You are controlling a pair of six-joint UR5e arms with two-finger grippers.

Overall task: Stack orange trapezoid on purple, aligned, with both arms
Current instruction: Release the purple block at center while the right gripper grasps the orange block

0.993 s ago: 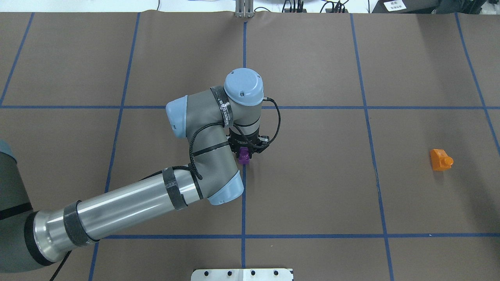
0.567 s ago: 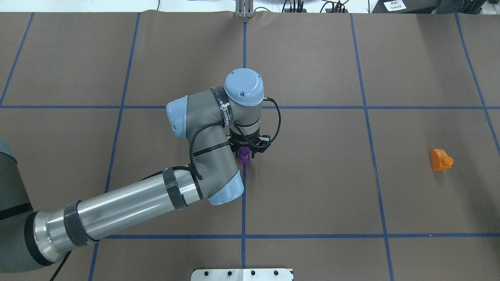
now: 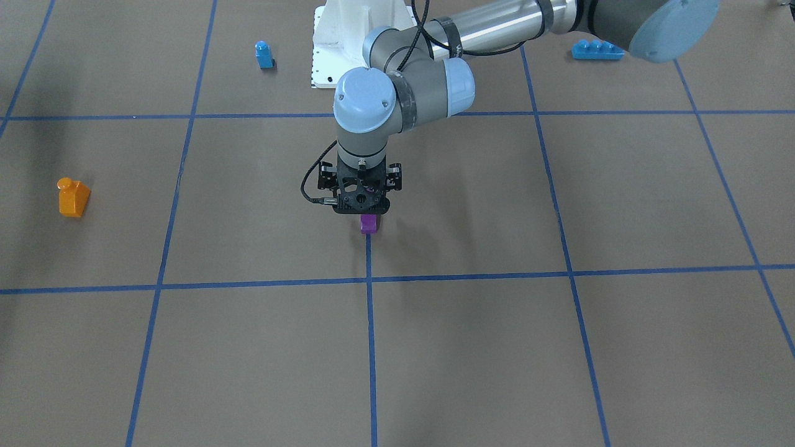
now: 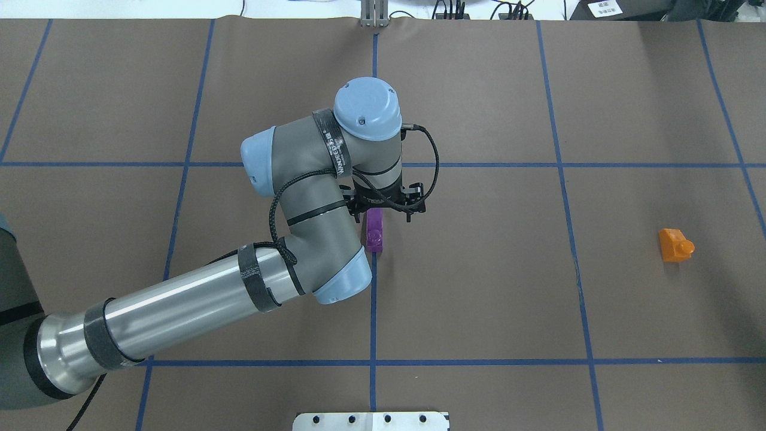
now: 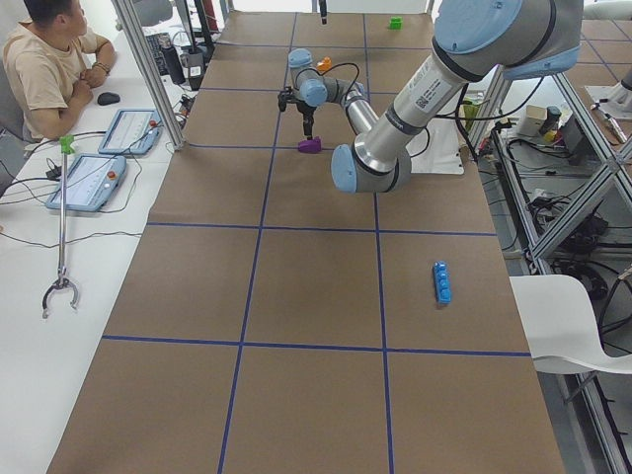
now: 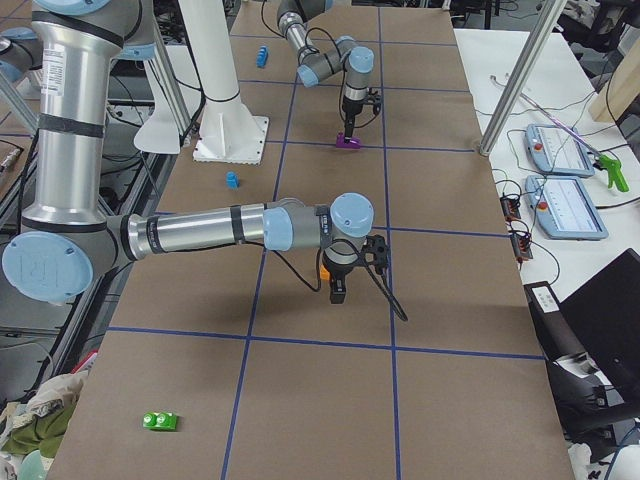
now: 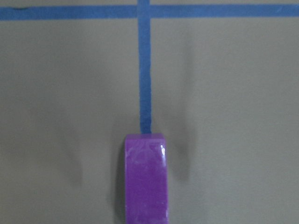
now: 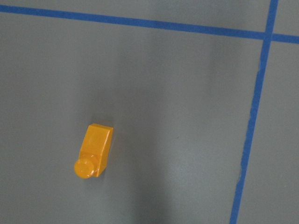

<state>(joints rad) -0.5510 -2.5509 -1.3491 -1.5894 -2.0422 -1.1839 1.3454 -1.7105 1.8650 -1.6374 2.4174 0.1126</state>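
Note:
The purple brick [image 4: 375, 234] lies on the table on the blue centre line; it also shows in the front view [image 3: 369, 224] and at the bottom of the left wrist view [image 7: 145, 179]. My left gripper [image 4: 383, 206] hangs just above it, open and empty. The orange trapezoid [image 4: 675, 245] lies on its side far to the right, stud toward the right; it also shows in the right wrist view [image 8: 95, 151]. My right gripper [image 6: 338, 290] shows only in the exterior right view, by the orange trapezoid [image 6: 323, 270]; it is open.
A small blue single-stud brick [image 3: 264, 54] and a long blue brick [image 3: 596, 49] lie near the robot's white base plate [image 3: 329, 68]. A green brick [image 6: 160, 421] lies at the table's right end. A person [image 5: 49, 59] sits beside the table.
My left wrist has lifted and shifted away from the robot's base. The gripper has spread open, and more of the purple brick shows on the table. The orange trapezoid has not moved.

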